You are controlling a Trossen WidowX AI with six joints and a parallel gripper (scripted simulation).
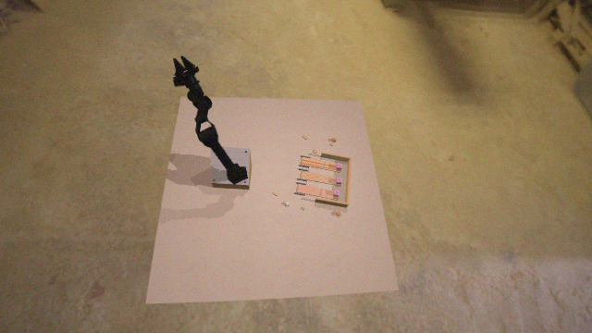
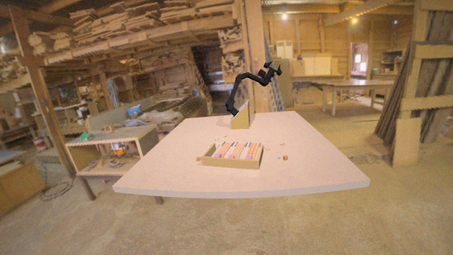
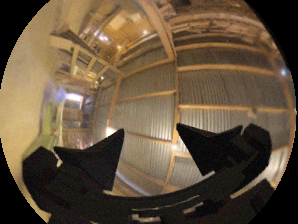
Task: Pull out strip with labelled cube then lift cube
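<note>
Three strips lie side by side in the top and exterior views: a striped one (image 1: 314, 163) (image 2: 253, 149), a zigzag one (image 1: 316, 177) (image 2: 239, 150) and a plain salmon one (image 1: 309, 191) (image 2: 225, 149). A pink-purple cube sits at the tray end of each: on the striped strip a cube (image 1: 339, 166) (image 2: 249, 157), on the zigzag strip a cube (image 1: 339, 180) (image 2: 231, 156), on the plain strip a cube (image 1: 337, 193) (image 2: 218, 155). The striped and plain strips seem to show cross seams; labels and breaks are too small to tell. My gripper (image 1: 178, 58) (image 2: 275, 64) (image 3: 150, 128) is open and empty, raised far from them.
A three-sided tray wall (image 1: 349, 182) (image 2: 230, 163) surrounds the cube ends. Dark rails flank the strips' outer ends. Small orange and pale bits lie around, including an orange block (image 1: 334, 140) (image 2: 285, 157) and another (image 1: 339, 214). The arm's wedge base (image 2: 241, 122) stands on the table.
</note>
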